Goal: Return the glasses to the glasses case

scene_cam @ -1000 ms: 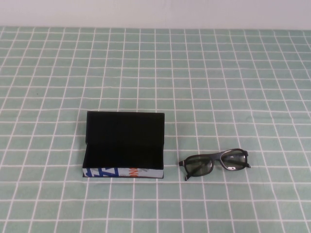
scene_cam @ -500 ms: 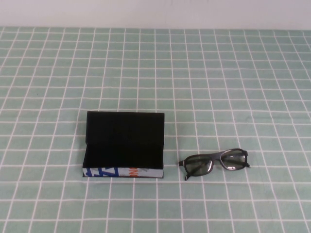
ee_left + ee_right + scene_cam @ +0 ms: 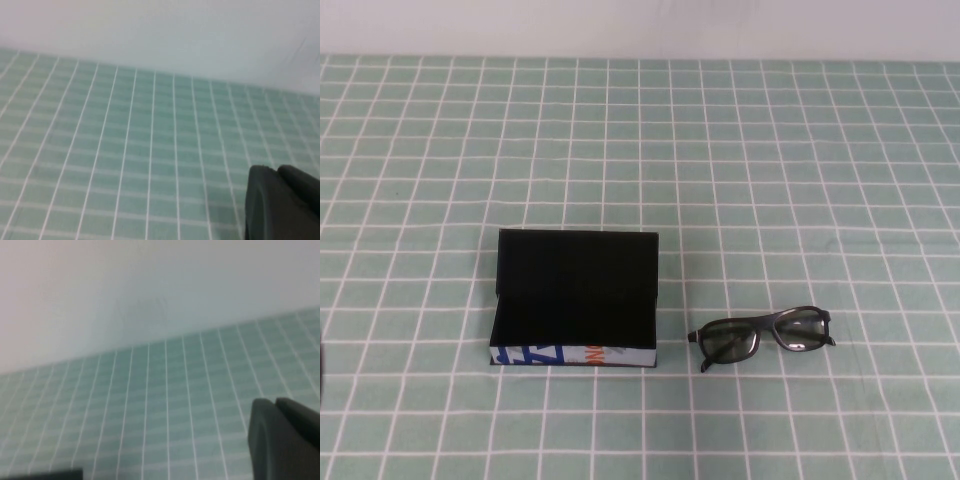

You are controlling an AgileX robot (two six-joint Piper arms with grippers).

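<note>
The glasses case (image 3: pixel 576 300) stands open on the checked cloth, left of centre in the high view, lid up at the back and white printed side facing front. Its black inside holds nothing. The glasses (image 3: pixel 764 336) lie folded on the cloth just right of the case, apart from it. My left gripper (image 3: pixel 275 171) shows only in the left wrist view, fingers together, over bare cloth. My right gripper (image 3: pixel 274 403) shows only in the right wrist view, fingers together, holding nothing. A dark sliver (image 3: pixel 322 372) at the high view's left edge is part of my left arm.
A green cloth with a white grid (image 3: pixel 740 180) covers the table up to a pale wall (image 3: pixel 640 25) at the back. A dark edge (image 3: pixel 45 474) shows in the right wrist view; I cannot tell what it is.
A dark sliver of the left arm has come into the high view's left edge. The case and glasses have not moved.
</note>
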